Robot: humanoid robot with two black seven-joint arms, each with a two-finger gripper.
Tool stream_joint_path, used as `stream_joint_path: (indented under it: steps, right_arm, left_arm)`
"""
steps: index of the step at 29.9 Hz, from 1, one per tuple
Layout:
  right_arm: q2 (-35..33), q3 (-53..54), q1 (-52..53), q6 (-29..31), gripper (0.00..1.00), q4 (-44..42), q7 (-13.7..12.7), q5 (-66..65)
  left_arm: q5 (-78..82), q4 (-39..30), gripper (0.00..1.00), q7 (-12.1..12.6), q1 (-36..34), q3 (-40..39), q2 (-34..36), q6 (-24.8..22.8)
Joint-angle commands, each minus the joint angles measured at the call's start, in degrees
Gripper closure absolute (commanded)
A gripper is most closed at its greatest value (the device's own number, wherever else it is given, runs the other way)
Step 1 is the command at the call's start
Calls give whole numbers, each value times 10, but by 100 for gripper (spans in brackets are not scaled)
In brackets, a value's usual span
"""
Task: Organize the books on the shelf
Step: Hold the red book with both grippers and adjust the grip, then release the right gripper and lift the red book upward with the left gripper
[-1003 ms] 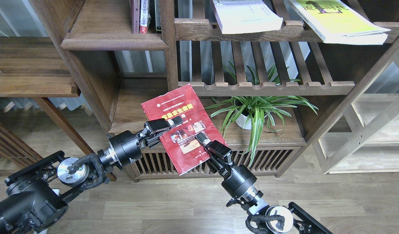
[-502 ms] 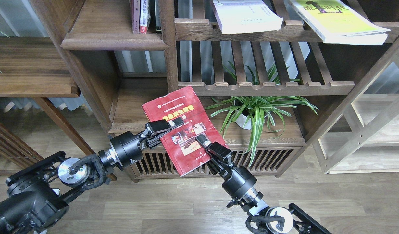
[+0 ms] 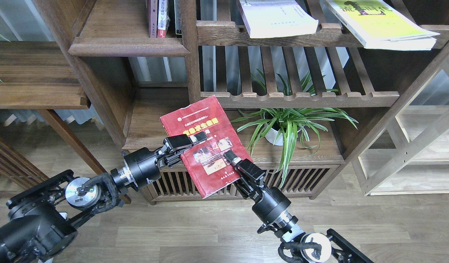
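Observation:
The dark red book [image 3: 206, 124] with small photos and a yellow title is held tilted in the air in front of the lower shelf bay. My left gripper [image 3: 189, 142] is shut on its left edge. My right gripper [image 3: 232, 160] is open around its lower right edge, one finger on the cover and the other hidden beneath. The white book [image 3: 279, 18] and the yellow-green book [image 3: 381, 23] lie flat on the upper slatted rack. The dark plank shelf [image 3: 127, 46] with a moulded front edge is at the upper left.
Narrow upright red and white spines [image 3: 161, 18] stand at the right end of the plank shelf. A potted spider plant [image 3: 282, 126] sits just right of the red book. A slatted rack [image 3: 301, 98] hangs above it. A lighter wooden frame [image 3: 410, 146] stands at the right.
My right arm has drawn back slightly down and right along the book's lower right edge. The red book and my left gripper have barely shifted.

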Motion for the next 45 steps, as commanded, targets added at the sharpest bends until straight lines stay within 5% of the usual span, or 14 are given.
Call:
stream_joint_path:
  steps: [1,13,26,37,45]
  right_arm:
    - [0,1,3,0,15,1,0,0]
    - [0,25,6,0,10,-1,0,-4]
    - [0,65,50,0,8,-59,0,-19]
    - [0,66,76,0,5,-119,0,-64]
    - [0,65,102,0,5,-162,0,-89]
  left_arm:
    - [7,0,95,0,0,-3,0,0]
    - [66,-2,95,-6,0,-9,40,0]
    - [145,-150,96,-8,32,-117,189,0]
    - [255,-227,98,0,32,-247,305,0]
    - [319,-241,98,1,32,-369,327,0]
